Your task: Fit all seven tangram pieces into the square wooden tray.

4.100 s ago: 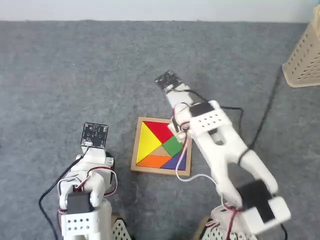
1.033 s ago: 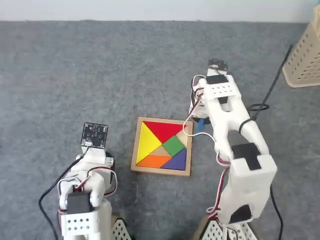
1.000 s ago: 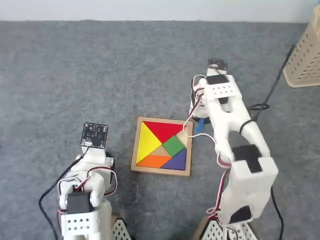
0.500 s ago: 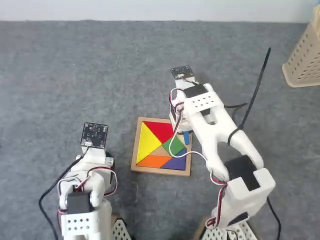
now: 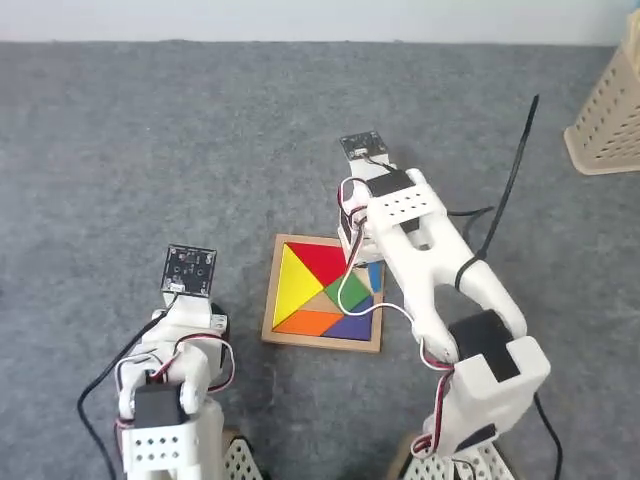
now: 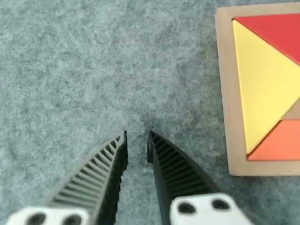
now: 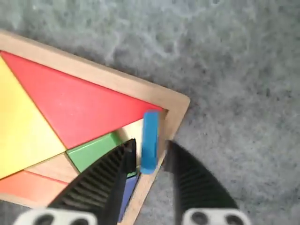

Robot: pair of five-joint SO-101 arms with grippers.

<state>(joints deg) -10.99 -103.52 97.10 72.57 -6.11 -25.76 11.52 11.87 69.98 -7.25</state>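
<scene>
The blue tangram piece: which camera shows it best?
The right wrist view: the blue tangram piece stands on edge in the right gripper, above the square wooden tray corner. The high view gives a blue sliver beside the right arm. The left wrist view faces the tray's opposite side.

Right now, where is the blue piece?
In the right wrist view the blue piece stands on edge, held in the right gripper, over the wooden tray's empty corner beside the red triangle and green square.
</scene>
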